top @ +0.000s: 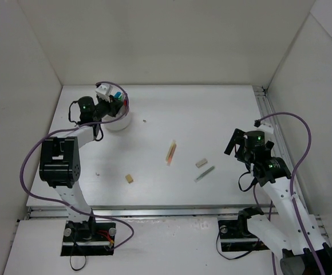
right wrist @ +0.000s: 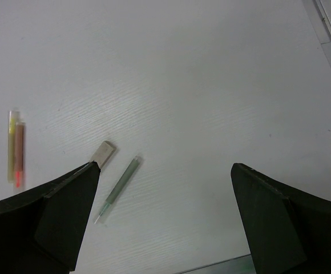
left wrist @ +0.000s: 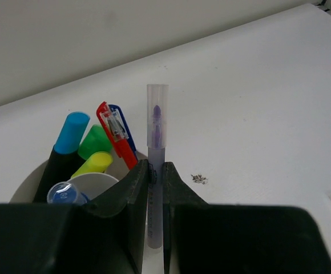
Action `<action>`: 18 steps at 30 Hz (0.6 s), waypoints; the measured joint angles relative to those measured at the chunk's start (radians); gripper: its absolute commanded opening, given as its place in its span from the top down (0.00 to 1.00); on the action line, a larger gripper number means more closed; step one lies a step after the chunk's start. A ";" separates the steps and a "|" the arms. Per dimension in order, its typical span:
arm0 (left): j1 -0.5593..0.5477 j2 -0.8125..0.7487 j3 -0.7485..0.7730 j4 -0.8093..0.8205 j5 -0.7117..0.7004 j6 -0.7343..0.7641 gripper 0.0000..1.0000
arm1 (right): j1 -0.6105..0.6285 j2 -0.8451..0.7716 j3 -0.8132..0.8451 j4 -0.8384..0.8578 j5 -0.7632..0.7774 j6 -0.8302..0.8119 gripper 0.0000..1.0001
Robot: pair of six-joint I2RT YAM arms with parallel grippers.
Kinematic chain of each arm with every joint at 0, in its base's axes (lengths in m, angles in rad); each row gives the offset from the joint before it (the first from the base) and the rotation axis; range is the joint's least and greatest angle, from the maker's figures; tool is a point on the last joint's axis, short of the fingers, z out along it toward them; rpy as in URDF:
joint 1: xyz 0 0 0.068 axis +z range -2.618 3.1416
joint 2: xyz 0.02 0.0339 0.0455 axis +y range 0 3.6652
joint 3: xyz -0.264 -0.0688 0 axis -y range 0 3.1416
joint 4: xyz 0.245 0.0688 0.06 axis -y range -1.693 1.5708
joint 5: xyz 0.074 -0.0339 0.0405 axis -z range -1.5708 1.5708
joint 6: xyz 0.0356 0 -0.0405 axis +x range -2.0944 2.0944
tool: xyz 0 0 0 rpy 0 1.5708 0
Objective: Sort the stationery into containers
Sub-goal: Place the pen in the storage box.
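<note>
Black-fingered, the left gripper (left wrist: 156, 171) clamps a translucent purple pen (left wrist: 157, 123) upright at the rim of the white bowl (top: 119, 122) beside blue, green and yellow highlighters (left wrist: 69, 142), while the right gripper (right wrist: 165, 166) hangs spread wide above a grey pen (right wrist: 118, 187) and beige eraser (right wrist: 104, 153).

Three highlighters (left wrist: 71, 134), two erasers (top: 201, 162), one bowl (top: 120, 123), one tube (left wrist: 65, 194), perhaps six pens (left wrist: 156, 148).

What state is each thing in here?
Left gripper: shut on the translucent purple pen, held upright, capped.
Right gripper: open, empty.
Round white bowl: partly filled with stationery.
Blue-capped black highlighter: standing in the bowl, capped.
Grey-green pen: lying flat on the table.
Beige eraser: lying flat beside that pen, not touching.
</note>
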 measured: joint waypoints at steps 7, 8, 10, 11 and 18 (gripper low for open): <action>0.037 0.026 -0.001 0.063 0.026 0.020 1.00 | 0.000 0.003 0.014 0.002 0.007 -0.003 0.02; 0.040 0.030 -0.005 0.080 0.034 0.021 1.00 | 0.000 0.003 0.016 0.003 0.009 -0.003 0.02; 0.045 0.035 -0.028 0.138 0.051 0.018 1.00 | 0.000 0.003 0.016 0.003 0.012 -0.003 0.02; 0.048 0.037 -0.045 0.169 0.060 0.015 1.00 | 0.000 0.005 0.016 0.003 0.014 -0.004 0.02; 0.081 0.077 -0.096 0.317 0.136 -0.036 1.00 | 0.000 0.011 0.017 0.003 0.019 -0.007 0.02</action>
